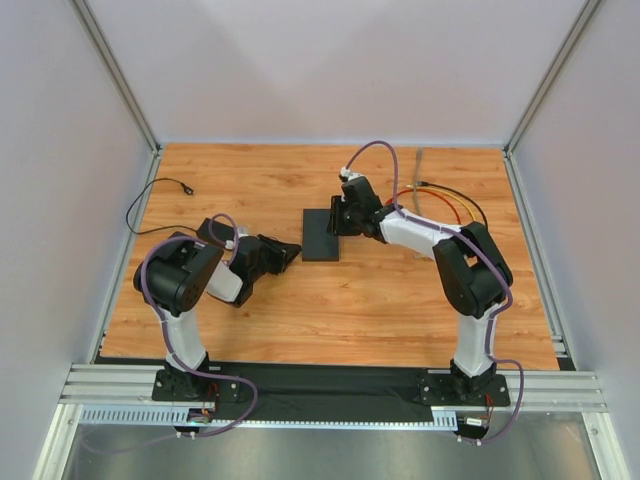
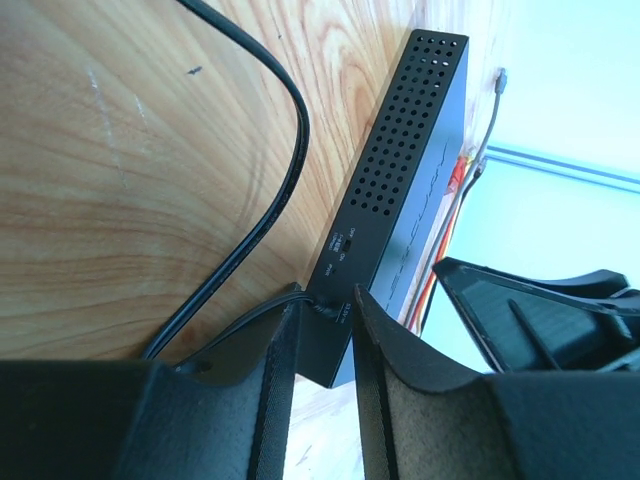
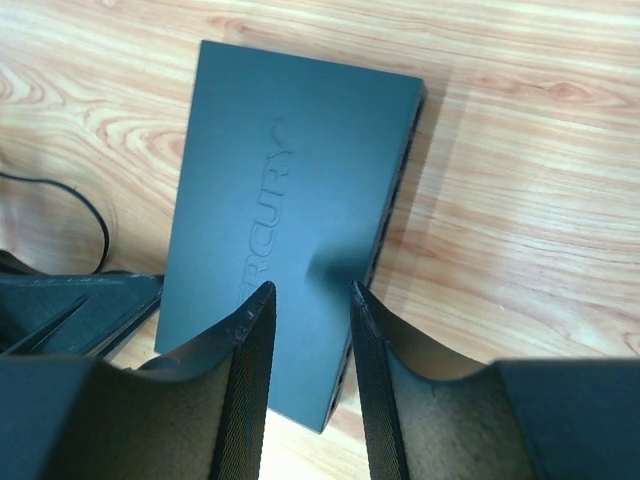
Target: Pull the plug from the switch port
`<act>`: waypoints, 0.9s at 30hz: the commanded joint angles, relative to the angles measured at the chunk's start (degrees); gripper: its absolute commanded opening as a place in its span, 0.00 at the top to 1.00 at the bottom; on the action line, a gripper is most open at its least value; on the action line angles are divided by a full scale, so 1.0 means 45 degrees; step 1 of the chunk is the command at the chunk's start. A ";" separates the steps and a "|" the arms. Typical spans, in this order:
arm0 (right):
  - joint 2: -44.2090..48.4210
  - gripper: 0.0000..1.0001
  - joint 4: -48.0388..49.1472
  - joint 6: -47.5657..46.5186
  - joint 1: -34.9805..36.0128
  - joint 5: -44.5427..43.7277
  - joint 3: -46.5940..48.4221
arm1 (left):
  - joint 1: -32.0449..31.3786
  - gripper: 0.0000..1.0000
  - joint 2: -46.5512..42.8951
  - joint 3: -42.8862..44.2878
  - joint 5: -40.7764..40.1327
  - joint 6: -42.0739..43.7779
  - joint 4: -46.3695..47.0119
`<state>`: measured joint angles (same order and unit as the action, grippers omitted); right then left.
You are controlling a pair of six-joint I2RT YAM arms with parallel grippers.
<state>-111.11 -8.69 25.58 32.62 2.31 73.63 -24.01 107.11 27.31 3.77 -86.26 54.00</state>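
The switch [image 1: 318, 240] is a flat black box lying mid-table; its vented side [image 2: 400, 160] and its lettered top [image 3: 280, 190] show in the wrist views. A small black plug [image 2: 325, 308] on a thin black lead [image 2: 270, 200] sits in a socket on that side. My left gripper [image 1: 292, 250] reaches in from the left and is open, its tips [image 2: 322, 295] flanking the plug with a gap between them. My right gripper [image 1: 345, 215] hangs open over the switch's top near its right edge [image 3: 308, 288], with nothing between its fingers.
Orange, red and grey cables [image 1: 440, 200] lie on the wood behind the right arm, well to the right of the switch. The black lead curls off to the table's left edge [image 1: 150, 205]. Grey walls close in the table on three sides.
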 commanded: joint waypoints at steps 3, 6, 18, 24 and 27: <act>0.0103 0.62 -0.2010 -0.1016 0.0425 -0.0708 0.1759 | 0.0023 0.67 0.0084 -0.0307 -0.0388 -0.0128 -0.0184; -0.0269 0.62 -0.2637 -0.1290 0.0835 -0.0862 0.2640 | 0.0023 0.72 0.0338 -0.0463 -0.0428 -0.0264 0.0245; -0.2476 0.63 -0.4535 -0.2384 0.1794 -0.1588 0.5690 | 0.0160 0.86 0.1159 -0.0561 -0.0329 -0.0188 0.1379; -0.2926 0.63 -0.4748 -0.2637 0.1969 -0.1643 0.5981 | 0.0199 0.93 0.1081 -0.0561 -0.0330 0.0086 0.1223; -0.3179 0.63 -0.5157 -0.3027 0.2300 -0.2483 0.6294 | 0.0199 0.99 0.1217 -0.0542 -0.0271 0.0145 0.1281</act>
<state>-124.51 -30.00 14.98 41.25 -4.99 98.37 -23.57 110.48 25.78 4.32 -88.53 61.34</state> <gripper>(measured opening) 0.371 0.183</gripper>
